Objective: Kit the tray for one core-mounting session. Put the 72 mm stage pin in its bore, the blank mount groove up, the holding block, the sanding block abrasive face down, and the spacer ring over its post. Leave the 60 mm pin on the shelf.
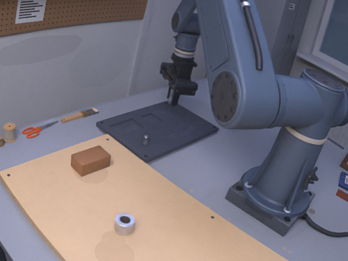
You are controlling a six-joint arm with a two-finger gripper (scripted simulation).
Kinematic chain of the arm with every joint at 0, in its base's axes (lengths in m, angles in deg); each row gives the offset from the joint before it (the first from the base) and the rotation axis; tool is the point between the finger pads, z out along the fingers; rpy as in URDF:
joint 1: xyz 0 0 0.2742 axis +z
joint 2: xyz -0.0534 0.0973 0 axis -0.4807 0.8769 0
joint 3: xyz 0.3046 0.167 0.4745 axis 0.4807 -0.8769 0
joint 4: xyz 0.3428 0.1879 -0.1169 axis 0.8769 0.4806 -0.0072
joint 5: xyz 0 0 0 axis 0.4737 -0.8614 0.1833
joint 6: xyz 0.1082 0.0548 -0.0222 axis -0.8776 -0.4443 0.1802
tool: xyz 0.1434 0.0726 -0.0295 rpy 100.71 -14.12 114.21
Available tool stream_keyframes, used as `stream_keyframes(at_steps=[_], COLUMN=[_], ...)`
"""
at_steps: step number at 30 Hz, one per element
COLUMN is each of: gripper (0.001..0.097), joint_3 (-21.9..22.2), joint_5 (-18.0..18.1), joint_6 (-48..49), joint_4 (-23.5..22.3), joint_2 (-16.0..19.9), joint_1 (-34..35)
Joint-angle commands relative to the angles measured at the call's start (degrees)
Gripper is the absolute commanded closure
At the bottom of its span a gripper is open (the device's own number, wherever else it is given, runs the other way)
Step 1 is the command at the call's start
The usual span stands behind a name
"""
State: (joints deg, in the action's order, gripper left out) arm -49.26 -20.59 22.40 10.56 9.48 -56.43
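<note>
The brown sanding block (90, 160) and the silver spacer ring (124, 223) lie well apart on the tan shelf board (121, 203), the block near its far edge and the ring toward the front. The dark tray (157, 128) sits behind the board, with a short grey post (145, 139) standing near its front edge. My gripper (173, 99) hangs low over the tray's far corner, closed on a grey pin. What lies under the pin is hidden. I see no other pin, blank mount or holding block.
A wooden spool (10, 131), orange-handled scissors (37, 129) and a small brush (79, 115) lie on the bench left of the tray. The arm's base (272, 199) stands to the right, with a cable trailing off. A pegboard hangs on the wall.
</note>
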Motion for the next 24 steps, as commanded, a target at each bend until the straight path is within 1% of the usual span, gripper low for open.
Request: stream_keyframes(at_steps=[1, 12, 24], gripper=[0.0563, 0.0563, 0.0563], joint_3=[0.02, 0.03, 0.38], joint_5=[0.0, -0.6, -4.65], joint_6=[0.0, 0.0, 0.0], joint_4=[0.0, 0.0, 0.0], joint_2=[-0.05, -0.6, -4.28], joint_1=[0.0, 0.0, 0.0])
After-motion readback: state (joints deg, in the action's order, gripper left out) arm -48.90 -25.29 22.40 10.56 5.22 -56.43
